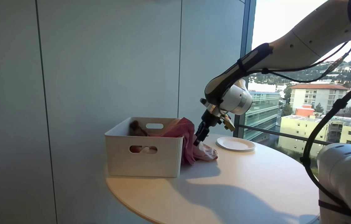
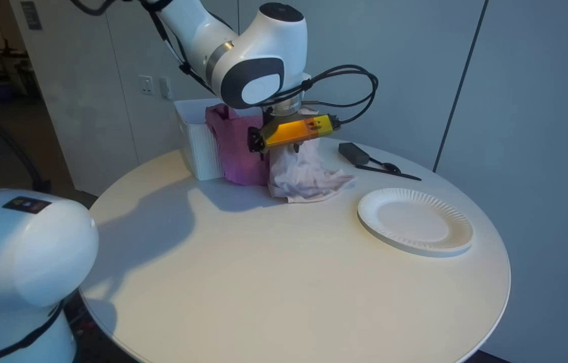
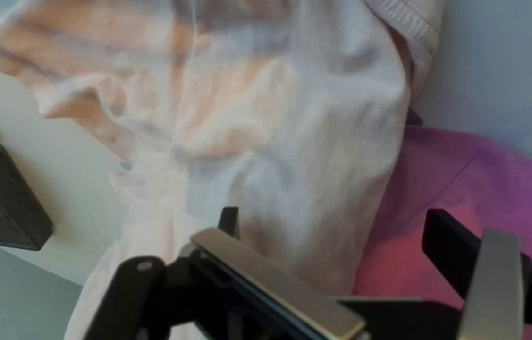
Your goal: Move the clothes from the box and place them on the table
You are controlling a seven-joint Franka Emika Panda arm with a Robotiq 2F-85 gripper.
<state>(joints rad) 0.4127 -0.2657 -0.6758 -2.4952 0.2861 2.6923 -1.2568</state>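
Observation:
A white box [image 1: 144, 163] stands on the round table [image 1: 256, 177] and shows also in an exterior view [image 2: 200, 151]. A magenta cloth [image 1: 187, 140] hangs from inside the box over its side, down to the tabletop. It also shows in an exterior view [image 2: 238, 151] and the wrist view [image 3: 478, 170]. A crumpled white-pink garment [image 2: 304, 174] lies on the table beside the box and fills much of the wrist view [image 3: 270, 118]. My gripper [image 3: 334, 225] is open, its fingertips apart above the garment and the magenta cloth. In an exterior view it points down at the garment [image 1: 206, 152].
A stack of white paper plates [image 2: 417, 224] lies near the table's edge, also visible in an exterior view [image 1: 236, 143]. A black block [image 2: 354, 153] and black utensils [image 2: 389, 170] lie behind the garment. A brown item [image 1: 136, 129] shows inside the box. A wall stands behind.

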